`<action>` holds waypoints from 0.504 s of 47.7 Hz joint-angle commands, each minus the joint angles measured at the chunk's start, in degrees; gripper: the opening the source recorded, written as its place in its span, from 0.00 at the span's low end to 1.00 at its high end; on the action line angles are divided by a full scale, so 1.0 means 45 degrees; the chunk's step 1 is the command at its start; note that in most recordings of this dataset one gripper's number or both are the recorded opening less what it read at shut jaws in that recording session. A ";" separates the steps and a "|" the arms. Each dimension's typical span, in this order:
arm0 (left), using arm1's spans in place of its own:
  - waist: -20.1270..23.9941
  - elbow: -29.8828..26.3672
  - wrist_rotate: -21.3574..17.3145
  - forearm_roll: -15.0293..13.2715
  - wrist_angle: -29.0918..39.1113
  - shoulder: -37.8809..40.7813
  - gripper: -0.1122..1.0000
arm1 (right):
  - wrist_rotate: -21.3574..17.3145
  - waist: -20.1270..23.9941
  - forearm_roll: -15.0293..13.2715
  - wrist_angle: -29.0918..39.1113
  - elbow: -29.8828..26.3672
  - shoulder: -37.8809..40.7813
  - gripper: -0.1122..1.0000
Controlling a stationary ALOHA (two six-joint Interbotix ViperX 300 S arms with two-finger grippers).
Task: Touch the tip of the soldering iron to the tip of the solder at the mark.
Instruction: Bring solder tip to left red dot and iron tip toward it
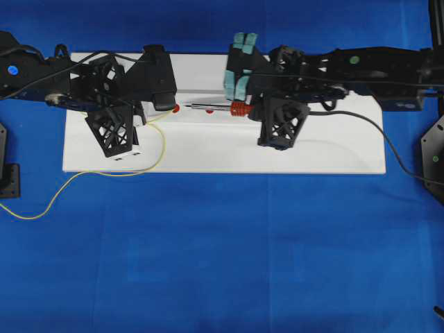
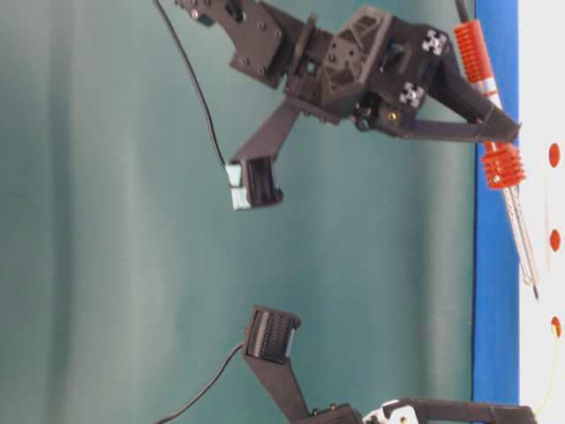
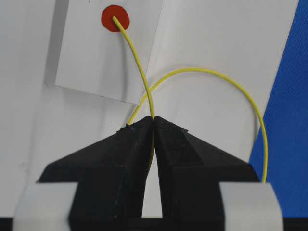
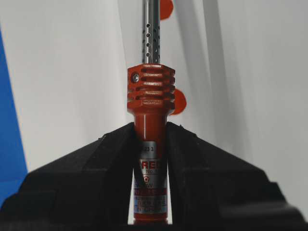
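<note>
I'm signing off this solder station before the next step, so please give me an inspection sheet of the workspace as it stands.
Surface: white board on blue cloth.
Job's things: solder tip rests on a red mark; soldering iron points along the board, its tip short of that mark.
Clutter: nothing seen.
Grippers: left tool shut on the solder; right tool shut on the soldering iron.
Cables: black cable trails off the board's right end.
Surroundings: teal backdrop.

You work over a flat blue cloth-covered table (image 1: 222,263), with a plain teal-green backdrop wall (image 2: 106,221) behind.
</note>
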State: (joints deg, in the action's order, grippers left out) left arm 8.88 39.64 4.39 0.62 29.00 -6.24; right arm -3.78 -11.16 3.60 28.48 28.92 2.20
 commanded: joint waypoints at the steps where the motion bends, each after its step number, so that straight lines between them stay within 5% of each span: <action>1: 0.0039 -0.0332 -0.0020 0.0000 0.0078 -0.0098 0.12 | 0.0020 0.0020 -0.0117 0.0098 -0.0566 0.0059 0.16; 24: 0.0039 -0.0352 0.0000 -0.0020 0.0234 -0.0059 0.12 | 0.0039 0.0098 -0.0195 0.0098 -0.0762 0.0469 0.16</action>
State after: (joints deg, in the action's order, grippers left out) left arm 8.96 39.29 4.39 0.62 30.23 -6.06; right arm -3.60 -10.81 2.99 29.09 26.98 4.92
